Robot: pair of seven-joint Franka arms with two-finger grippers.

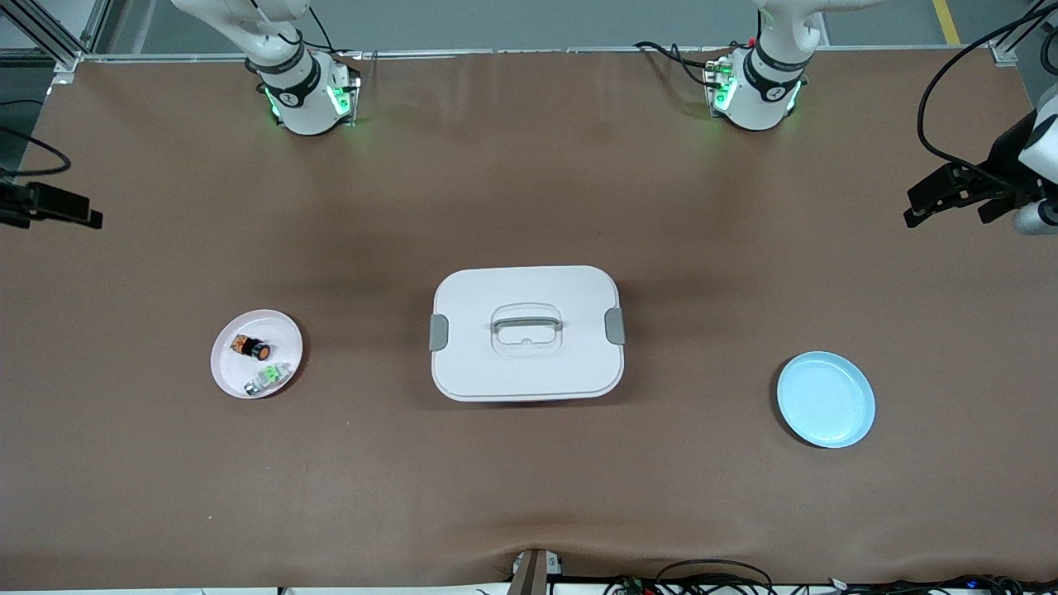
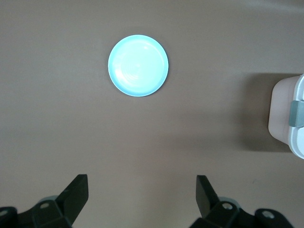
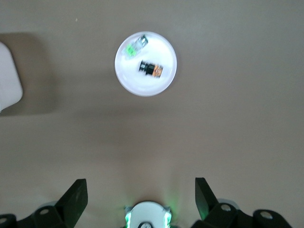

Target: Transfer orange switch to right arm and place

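Observation:
The orange switch [image 1: 251, 348], a tiny black cylinder with an orange cap, lies on its side on a small white plate [image 1: 234, 372] toward the right arm's end of the table. It also shows in the right wrist view [image 3: 151, 69]. My right gripper [image 3: 141, 190] is open and empty, high up over bare table. My left gripper [image 2: 142, 190] is open and empty, high over bare table, apart from a light blue plate [image 2: 138, 65]. Both grippers show in the front view.
A silver-and-green switch [image 1: 269, 378] lies beside the orange one on the same plate. A white lidded box with a handle [image 1: 526, 332] stands mid-table. The empty blue plate [image 1: 825, 399] lies toward the left arm's end. My black grippers show at both table ends.

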